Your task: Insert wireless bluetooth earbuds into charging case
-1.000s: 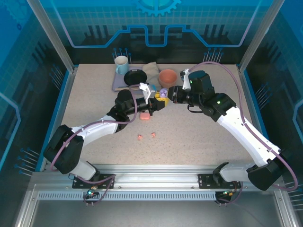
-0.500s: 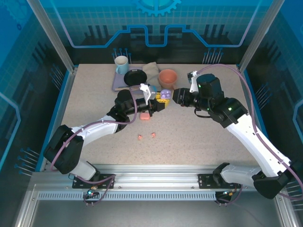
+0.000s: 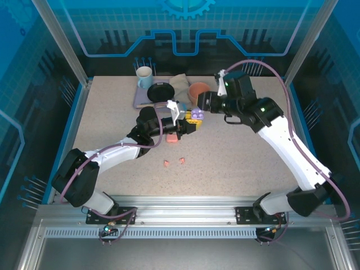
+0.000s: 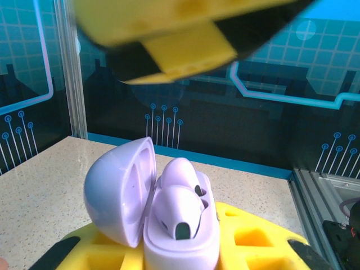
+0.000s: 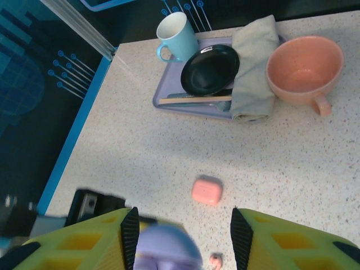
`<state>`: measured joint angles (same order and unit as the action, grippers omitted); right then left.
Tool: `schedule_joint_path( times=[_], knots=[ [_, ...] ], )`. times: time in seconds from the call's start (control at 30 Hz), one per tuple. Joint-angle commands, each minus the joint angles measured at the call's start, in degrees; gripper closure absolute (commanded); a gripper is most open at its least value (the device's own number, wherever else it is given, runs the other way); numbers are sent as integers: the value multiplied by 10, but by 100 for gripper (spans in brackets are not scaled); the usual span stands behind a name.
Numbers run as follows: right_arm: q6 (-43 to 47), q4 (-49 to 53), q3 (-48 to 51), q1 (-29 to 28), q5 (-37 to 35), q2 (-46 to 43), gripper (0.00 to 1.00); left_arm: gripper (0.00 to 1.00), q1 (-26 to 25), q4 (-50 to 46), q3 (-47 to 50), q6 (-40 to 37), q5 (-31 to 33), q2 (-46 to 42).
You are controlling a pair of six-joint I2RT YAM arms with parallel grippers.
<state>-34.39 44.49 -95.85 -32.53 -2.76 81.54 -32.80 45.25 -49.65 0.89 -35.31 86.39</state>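
The left pincer grips the open lilac case, two lilac buds sitting inside. The right pincer is open above it. Two pink buds lie toward the table's front edge.

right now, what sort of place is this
Probably a robot lab test cell: an aluminium frame with blue panels encloses the table, the left arm and right arm are bolted at its near edge, and a mug and bowl sit as props.

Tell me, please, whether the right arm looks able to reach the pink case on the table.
Likely yes: its jaws are open, and the pink case lies uncovered beside the left gripper holding the lilac case.
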Motion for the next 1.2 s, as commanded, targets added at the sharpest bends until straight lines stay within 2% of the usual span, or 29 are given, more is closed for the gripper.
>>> schedule_joint_path(
  times=[0.0, 0.13, 0.23, 0.43, 0.53, 0.6, 0.67, 0.77, 0.9, 1.0, 1.17],
  knots=[
    [29, 75, -65, 14, 9, 60, 51, 100, 0, 1, 2, -20, -20, -21],
    [47, 115, -105, 17, 18, 107, 53, 100, 1, -1, 0, -24, -18, -22],
    [52, 130, -93, 17, 30, 106, 56, 100, 1, 0, 0, -27, -8, -22],
    [34, 134, -10, -11, 47, 25, 64, 100, 13, 8, -4, -10, 14, -7],
    [10, 128, 43, -29, 38, -23, 65, 100, 19, 15, -8, 3, 18, 3],
    [-4, 115, 75, -29, 39, -45, 65, 100, 20, 11, -12, 8, 20, 8],
    [-20, 108, 100, -27, 6, -63, 64, 100, 22, 1, -17, 14, 20, 14],
    [-49, 86, 134, 14, -8, -89, 60, 100, 22, -44, -42, 29, 19, 31],
    [-78, 64, 174, 91, -16, -100, 59, 100, 21, -112, -100, 101, 9, 84],
    [-96, 46, 210, 130, -17, -100, 58, 100, 19, -158, -159, 189, 16, 149],
    [-109, 25, 252, 157, -20, -90, 58, 100, 7, -288, -295, 326, 15, 279]
  ],
)
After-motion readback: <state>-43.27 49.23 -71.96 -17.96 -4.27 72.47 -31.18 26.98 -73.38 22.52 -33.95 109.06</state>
